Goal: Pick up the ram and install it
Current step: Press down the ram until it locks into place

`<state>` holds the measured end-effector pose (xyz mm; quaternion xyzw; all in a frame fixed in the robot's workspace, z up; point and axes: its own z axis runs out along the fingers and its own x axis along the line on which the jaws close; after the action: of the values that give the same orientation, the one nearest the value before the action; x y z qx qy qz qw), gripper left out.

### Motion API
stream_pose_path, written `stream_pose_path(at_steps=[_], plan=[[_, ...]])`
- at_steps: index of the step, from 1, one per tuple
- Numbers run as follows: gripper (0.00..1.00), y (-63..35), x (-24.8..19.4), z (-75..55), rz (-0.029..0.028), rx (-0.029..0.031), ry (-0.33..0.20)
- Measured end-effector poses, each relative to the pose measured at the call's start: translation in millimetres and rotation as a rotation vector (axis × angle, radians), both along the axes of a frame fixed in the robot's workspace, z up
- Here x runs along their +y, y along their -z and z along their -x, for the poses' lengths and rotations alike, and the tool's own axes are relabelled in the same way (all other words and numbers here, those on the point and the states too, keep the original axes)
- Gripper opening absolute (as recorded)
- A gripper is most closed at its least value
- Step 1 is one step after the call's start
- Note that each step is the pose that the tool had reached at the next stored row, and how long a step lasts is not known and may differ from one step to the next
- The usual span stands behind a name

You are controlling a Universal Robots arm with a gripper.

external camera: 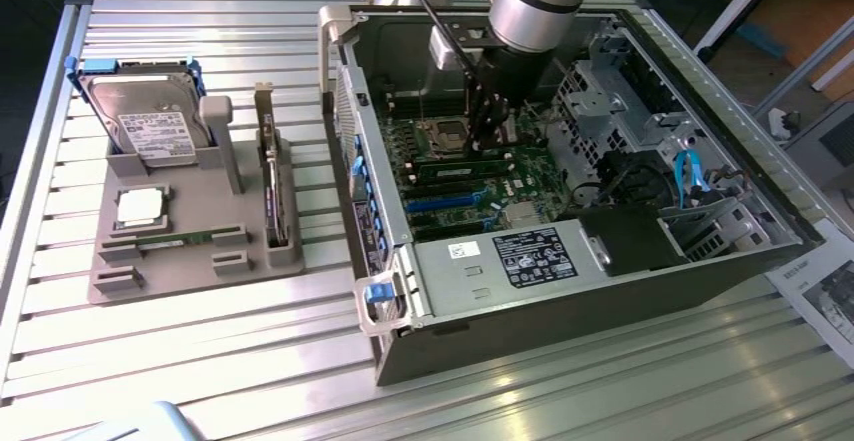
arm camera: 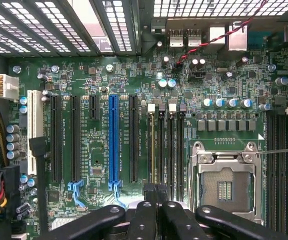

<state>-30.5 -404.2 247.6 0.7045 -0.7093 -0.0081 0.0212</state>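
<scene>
One processor socket [arm camera: 225,187] sits on one motherboard [arm camera: 108,75]. Just beside the socket stand four narrow memory slots [arm camera: 171,150]. Farther from it run six expansion slots: four black slots [arm camera: 133,137], one blue slot [arm camera: 113,140] and one white slot [arm camera: 32,130]. Near the socket is a row of four blue-topped capacitors [arm camera: 220,102]. One gripper [arm camera: 156,192] hangs close to the socket. Well apart from the socket — outside the one open case [external camera: 601,301] — one grey holder [external camera: 187,271] carries one hard drive [external camera: 154,121], one silver processor chip [external camera: 142,207] and one dark card on edge [external camera: 274,196].
</scene>
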Motion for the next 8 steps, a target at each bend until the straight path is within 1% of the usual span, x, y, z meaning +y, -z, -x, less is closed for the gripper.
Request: stream_pose_path(at_steps=[8], plan=[[0.10, 2.3, 0.0, 0.2, -0.0001, -0.0001, 0.000]])
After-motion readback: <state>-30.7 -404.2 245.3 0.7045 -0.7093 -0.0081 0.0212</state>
